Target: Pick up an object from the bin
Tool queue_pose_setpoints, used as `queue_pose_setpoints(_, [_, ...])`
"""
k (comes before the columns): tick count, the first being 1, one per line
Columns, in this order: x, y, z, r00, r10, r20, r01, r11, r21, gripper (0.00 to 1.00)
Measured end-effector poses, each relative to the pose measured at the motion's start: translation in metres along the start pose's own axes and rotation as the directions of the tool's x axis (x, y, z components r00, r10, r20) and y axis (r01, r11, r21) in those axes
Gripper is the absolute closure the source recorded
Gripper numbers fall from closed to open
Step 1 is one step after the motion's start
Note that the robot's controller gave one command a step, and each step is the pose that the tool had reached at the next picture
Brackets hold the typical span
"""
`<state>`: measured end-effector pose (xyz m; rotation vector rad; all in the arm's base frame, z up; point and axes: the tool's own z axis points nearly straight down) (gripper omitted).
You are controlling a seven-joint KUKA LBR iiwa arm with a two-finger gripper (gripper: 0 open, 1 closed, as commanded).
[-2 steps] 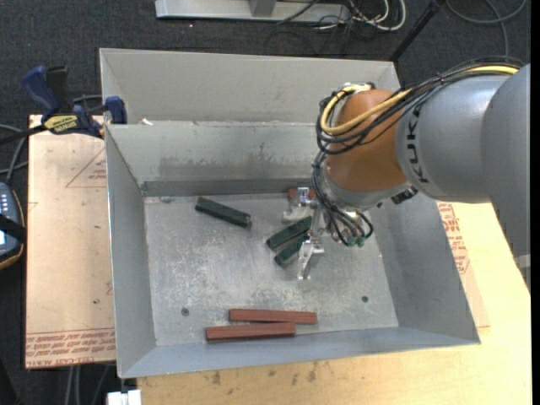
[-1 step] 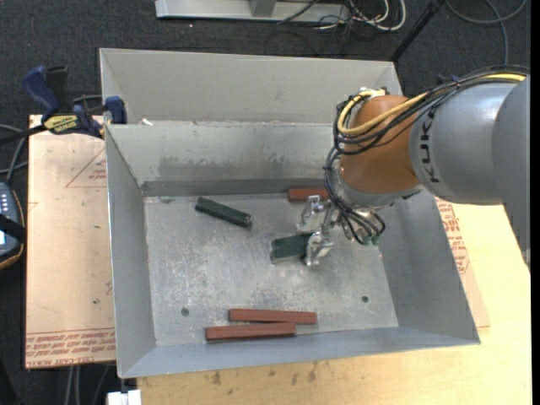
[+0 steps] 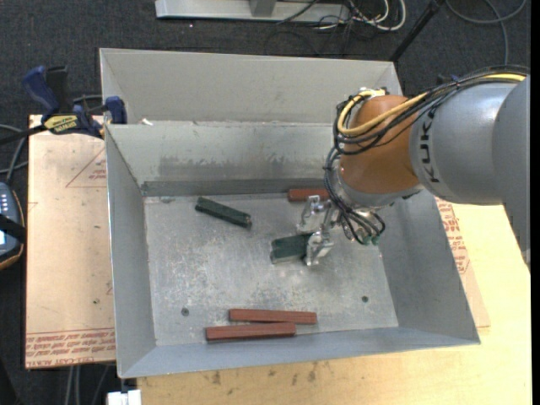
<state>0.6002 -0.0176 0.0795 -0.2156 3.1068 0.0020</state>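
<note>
Grey bin [image 3: 211,277] floor; the gripper [image 3: 314,233] is low at middle-right, jaws spread and holding nothing.
We see the dark green block [image 3: 289,248] just left of it, not between the jaws; we fear closing may only push it aside.

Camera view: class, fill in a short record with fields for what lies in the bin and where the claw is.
container: grey metal bin
claw: low over the floor, right of the middle
nearest thing: dark green block, its right end at the claw
grasp: cannot tell
other green block: left rear of the floor, apart from the claw
front brown bars: one and another, close together, nearly parallel
rear brown bar: against the back wall, partly behind the arm
</note>
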Motion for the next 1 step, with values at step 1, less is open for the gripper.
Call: queue_pose_setpoints(1, [0.0017, -0.0395, -0.1676, 1.000, -0.009, -0.019, 0.009, 1.000, 0.001, 1.00])
